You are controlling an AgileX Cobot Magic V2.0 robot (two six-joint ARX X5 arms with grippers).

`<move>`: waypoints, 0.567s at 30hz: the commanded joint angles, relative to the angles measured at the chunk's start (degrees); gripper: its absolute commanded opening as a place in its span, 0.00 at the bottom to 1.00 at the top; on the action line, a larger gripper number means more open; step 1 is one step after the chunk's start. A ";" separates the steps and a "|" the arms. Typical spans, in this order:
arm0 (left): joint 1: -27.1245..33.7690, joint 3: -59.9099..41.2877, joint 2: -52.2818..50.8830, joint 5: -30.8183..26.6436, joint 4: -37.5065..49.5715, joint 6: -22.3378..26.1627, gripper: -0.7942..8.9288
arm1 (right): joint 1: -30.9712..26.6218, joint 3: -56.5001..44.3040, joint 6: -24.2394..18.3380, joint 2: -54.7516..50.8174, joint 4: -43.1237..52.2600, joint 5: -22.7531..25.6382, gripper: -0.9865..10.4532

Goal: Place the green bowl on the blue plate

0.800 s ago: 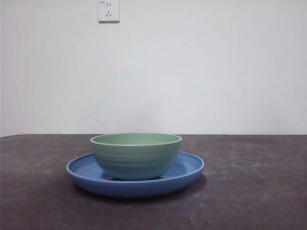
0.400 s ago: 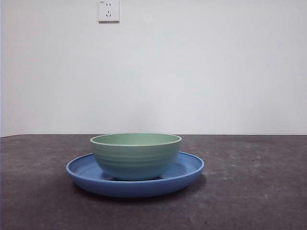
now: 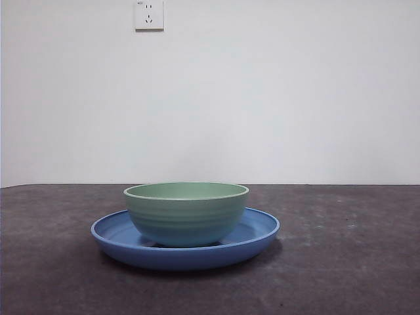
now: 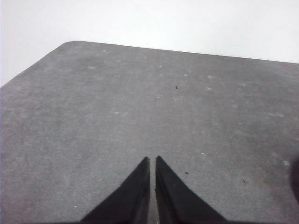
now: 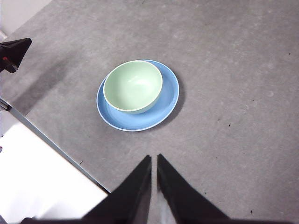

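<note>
**Bowl Seated on Plate; Both Grippers Closed and Clear**

The green bowl (image 3: 186, 213) is seen standing upright inside the blue plate (image 3: 259, 230), its base resting on the plate's floor. In the front view the plate's rim is visible on both sides of the bowl. In the right wrist view the bowl (image 5: 133, 86) is shown set off-centre on the plate (image 5: 163, 105), so that a wider crescent of blue is exposed on one side than on the other. The bowl's interior is shown empty. The plate rests flat on the dark grey bench (image 3: 348, 262), and a shadow is cast beneath its rim.

The right gripper (image 5: 154, 161) is held high above the bench, well apart from the plate and bowl; its two black jaws are drawn together with only a thin slit between them, and nothing is held. The left gripper (image 4: 153, 162) is positioned over a bare stretch of bench (image 4: 140, 107), with its jaws likewise brought together and nothing clamped. Neither the bowl nor the plate is shown in the left wrist view.

A white wall socket (image 3: 149, 14) is mounted on the pale wall behind the bench. No arm is visible in the front view.
</note>
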 commanded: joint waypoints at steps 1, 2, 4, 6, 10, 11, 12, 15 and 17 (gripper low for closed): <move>0.11 -1.16 -0.11 -0.24 -0.39 0.28 0.10 | 0.28 0.98 -0.46 0.15 0.00 -0.13 0.10; 0.11 -1.16 -0.11 -0.24 -0.39 0.31 0.10 | 0.28 1.01 -0.46 0.15 0.00 -0.13 0.10; 0.11 -1.16 -0.11 -0.24 -0.39 0.28 0.10 | 0.28 1.01 -0.46 0.15 0.00 -0.13 0.10; 0.11 -1.16 -0.11 -0.24 -0.39 0.31 0.10 | 0.28 1.01 -0.46 0.15 0.00 -0.13 0.10; 0.11 -1.16 -0.11 -0.24 -0.39 0.31 0.10 | 0.28 1.01 -0.46 0.15 0.00 -0.13 0.10; 0.11 -1.16 -0.11 -0.24 -0.39 0.31 0.10 | 0.28 1.01 -0.46 0.15 -0.02 -0.13 0.10; 0.11 -1.16 -0.11 -0.24 -0.39 0.31 0.10 | 0.31 1.01 -0.46 0.15 0.11 -0.13 0.10; 0.11 -1.16 -0.11 -0.22 -0.39 0.28 0.10 | -0.24 0.87 -0.46 0.02 0.39 -0.09 0.10; 0.11 -1.16 -0.11 -0.22 -0.39 0.31 0.10 | -2.01 0.22 -0.46 -1.03 1.03 -0.31 0.10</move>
